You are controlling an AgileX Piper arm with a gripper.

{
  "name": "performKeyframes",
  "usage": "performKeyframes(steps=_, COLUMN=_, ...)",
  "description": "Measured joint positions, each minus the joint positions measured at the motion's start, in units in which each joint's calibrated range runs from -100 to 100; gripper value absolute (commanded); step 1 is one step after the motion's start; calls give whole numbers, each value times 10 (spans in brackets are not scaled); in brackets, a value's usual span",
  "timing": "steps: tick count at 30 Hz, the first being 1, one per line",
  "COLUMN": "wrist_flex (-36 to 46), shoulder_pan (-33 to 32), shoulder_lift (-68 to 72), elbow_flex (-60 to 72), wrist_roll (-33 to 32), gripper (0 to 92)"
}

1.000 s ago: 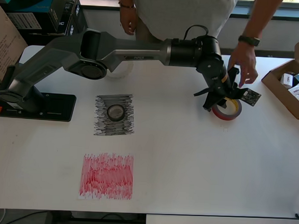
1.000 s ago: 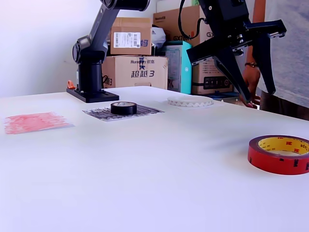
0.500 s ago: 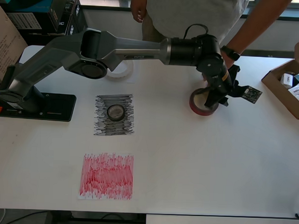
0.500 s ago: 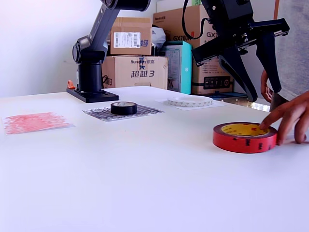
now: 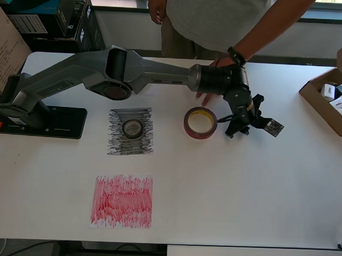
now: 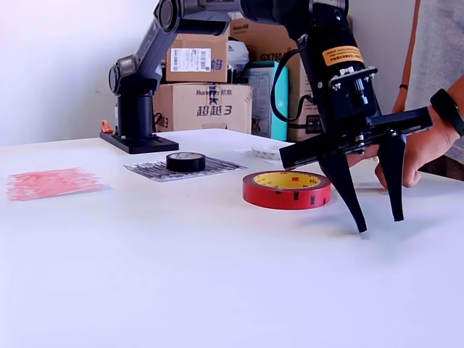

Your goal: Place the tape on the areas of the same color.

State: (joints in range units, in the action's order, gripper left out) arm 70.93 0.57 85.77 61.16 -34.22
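The dark-red tape roll with a yellowish core point(image 5: 200, 123) point(image 6: 287, 190) lies flat on the white tabletop point(image 5: 259, 187), just to the overhead view's left of the black end effector point(image 5: 238, 127) point(image 6: 377, 225), whose 2 spread fingers straddle bare tabletop, gripping nothing.

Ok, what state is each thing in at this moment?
hand: open, empty, tips low by the table, beside the red roll
red tape roll: flat on bare table, off the red sheet
black tape roll: lying on the black sheet
person's hand: resting behind the arm
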Motion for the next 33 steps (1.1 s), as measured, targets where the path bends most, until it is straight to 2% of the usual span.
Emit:
performKeyframes(steps=15, wrist_flex=43, shoulder_pan=-17, shoulder_lift=0, elbow_flex=71, wrist_roll=18, gripper=433)
performKeyframes(steps=21, wrist_flex=123, shoulder_pan=-27, shoulder_lift=0, elbow_flex=143, wrist_roll=42, gripper=432)
performKeyframes(steps=33, wrist_flex=273, shoulder_pan=0, shoulder_lift=0, elbow_flex=240, wrist_roll=38, gripper=432)
